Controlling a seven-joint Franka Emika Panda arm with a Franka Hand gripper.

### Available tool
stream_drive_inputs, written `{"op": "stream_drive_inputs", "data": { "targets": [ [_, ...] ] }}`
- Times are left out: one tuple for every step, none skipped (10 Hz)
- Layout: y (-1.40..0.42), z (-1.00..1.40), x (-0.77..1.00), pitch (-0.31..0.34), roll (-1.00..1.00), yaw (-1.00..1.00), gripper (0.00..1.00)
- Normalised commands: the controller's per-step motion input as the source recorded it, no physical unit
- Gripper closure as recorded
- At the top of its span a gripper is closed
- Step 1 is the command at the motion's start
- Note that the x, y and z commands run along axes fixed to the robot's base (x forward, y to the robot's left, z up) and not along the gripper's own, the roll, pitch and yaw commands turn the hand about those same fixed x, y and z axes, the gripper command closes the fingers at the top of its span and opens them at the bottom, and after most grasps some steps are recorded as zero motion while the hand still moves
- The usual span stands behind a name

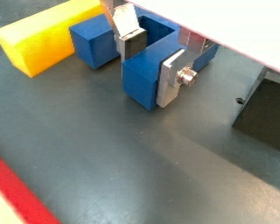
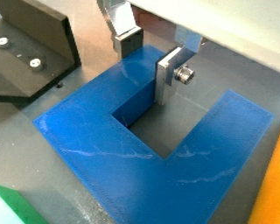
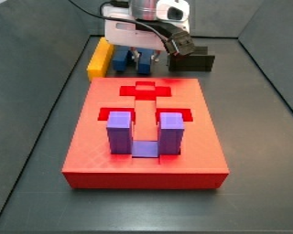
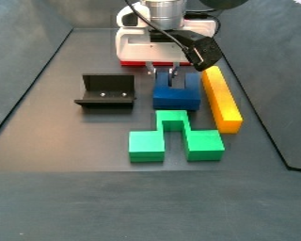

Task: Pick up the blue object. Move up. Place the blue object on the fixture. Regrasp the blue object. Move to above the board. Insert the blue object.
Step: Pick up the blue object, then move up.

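The blue object (image 1: 143, 83) is a dark blue U-shaped block lying flat on the dark floor, and it also shows in the other wrist view (image 2: 108, 149). My gripper (image 1: 152, 59) straddles one prong, with one finger down in the slot and the other against the prong's outer face; both plates look pressed to it. In a side view the gripper (image 4: 173, 72) stands right over the blue object (image 4: 176, 94). The fixture (image 4: 105, 92) stands a short way beside the block. The red board (image 3: 100, 137) lies nearer the camera in a side view, apart from the gripper (image 3: 143, 55).
A yellow bar (image 4: 220, 99) lies close along one side of the blue object. A green notched block (image 4: 147, 143) sits just in front of it. A purple U-shaped piece (image 3: 118, 128) stands in the board. Dark walls enclose the floor.
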Motion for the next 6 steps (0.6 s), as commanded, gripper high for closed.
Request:
{"op": "stream_drive_inputs", "data": {
  "targets": [
    [0.0, 0.0, 0.0, 0.0, 0.0, 0.0, 1.0],
    [0.0, 0.0, 0.0, 0.0, 0.0, 0.0, 1.0],
    [0.0, 0.83, 0.0, 0.0, 0.0, 0.0, 1.0],
    [-0.03, 0.79, -0.04, 0.041, 0.0, 0.02, 1.0],
    [-0.02, 0.48, -0.05, 0.08, -0.01, 0.02, 1.0],
    [-0.01, 0.22, 0.01, 0.061, -0.03, 0.01, 1.0]
  ]
}}
